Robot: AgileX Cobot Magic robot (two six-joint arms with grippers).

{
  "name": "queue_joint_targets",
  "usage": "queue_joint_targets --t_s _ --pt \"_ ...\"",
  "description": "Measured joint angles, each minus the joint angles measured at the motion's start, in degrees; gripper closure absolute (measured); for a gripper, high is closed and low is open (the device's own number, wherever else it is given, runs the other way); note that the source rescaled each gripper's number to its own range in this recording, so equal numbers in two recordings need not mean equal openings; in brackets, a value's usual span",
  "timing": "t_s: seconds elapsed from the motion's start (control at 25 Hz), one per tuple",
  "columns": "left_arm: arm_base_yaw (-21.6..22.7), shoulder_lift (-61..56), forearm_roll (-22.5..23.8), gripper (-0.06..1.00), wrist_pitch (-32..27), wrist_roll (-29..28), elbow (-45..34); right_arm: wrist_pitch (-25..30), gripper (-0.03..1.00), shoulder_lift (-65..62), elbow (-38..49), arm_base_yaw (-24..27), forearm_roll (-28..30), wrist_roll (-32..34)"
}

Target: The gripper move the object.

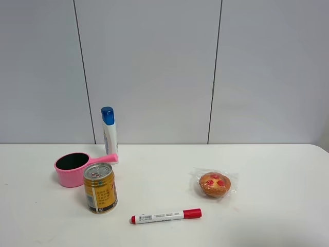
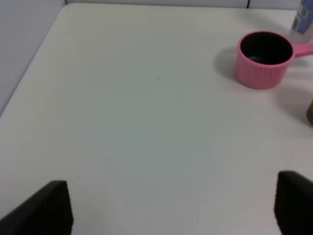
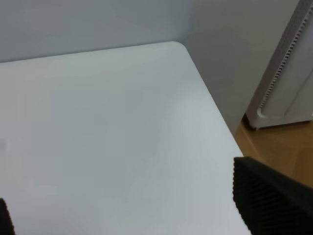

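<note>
Bottle (image 1: 109, 135), one: tall, slim, white plastic, blue cap, blue-orange print on the body. It stands upright at the back of the table (image 1: 267, 216), close to the wall, left of centre in the high view. Neighbours: pink cup (image 1: 72, 169) in front and to the left, its handle tip reaching the bottle's foot, though whether touching or only overlapping cannot be told; gold can (image 1: 100, 188) nearer the front edge; red-capped marker (image 1: 165, 215) and wrapped pastry (image 1: 215, 184) well apart to the right. Handling, as judged: light; probably thin-walled, giving slightly under a squeeze; smooth and somewhat slippery; not fragile; narrow-footed and high, so prone to topple if nudged at the cap. Hold, as judged: across the body at mid-height or a little lower, below the cap's shoulder, one jaw on each side, approaching from the side away from the cup handle; lift straight up before carrying. Left gripper (image 2: 171, 213): fingers wide apart, holding nothing, over bare table, with the cup and a sliver of the bottle (image 2: 303, 22) ahead; likely the nearer arm. Right gripper (image 3: 137, 210): fingers likewise apart, empty, above the table's right corner, well away from the bottle. Neither gripper shows in the high view.
</note>
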State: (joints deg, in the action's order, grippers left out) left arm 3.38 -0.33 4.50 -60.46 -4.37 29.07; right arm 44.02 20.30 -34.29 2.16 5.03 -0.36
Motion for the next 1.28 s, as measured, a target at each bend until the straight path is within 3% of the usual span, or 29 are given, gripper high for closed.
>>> queue_joint_targets --t_s 0.32,0.68,0.88,1.28 --pt "0.0 0.0 0.0 -0.06 0.0 0.0 0.0 9.4 0.01 -8.3 4.5 0.0 -0.3 1.9" --pt "0.0 0.0 0.0 -0.06 0.0 0.0 0.0 11.2 0.01 -15.0 4.6 0.0 -0.4 3.3" --pt "0.0 0.0 0.0 -0.06 0.0 0.0 0.0 17.7 0.01 -15.4 4.6 0.0 -0.4 3.8" --pt "0.0 0.0 0.0 -0.06 0.0 0.0 0.0 17.0 0.02 -15.6 6.2 -0.7 -2.2 5.8"
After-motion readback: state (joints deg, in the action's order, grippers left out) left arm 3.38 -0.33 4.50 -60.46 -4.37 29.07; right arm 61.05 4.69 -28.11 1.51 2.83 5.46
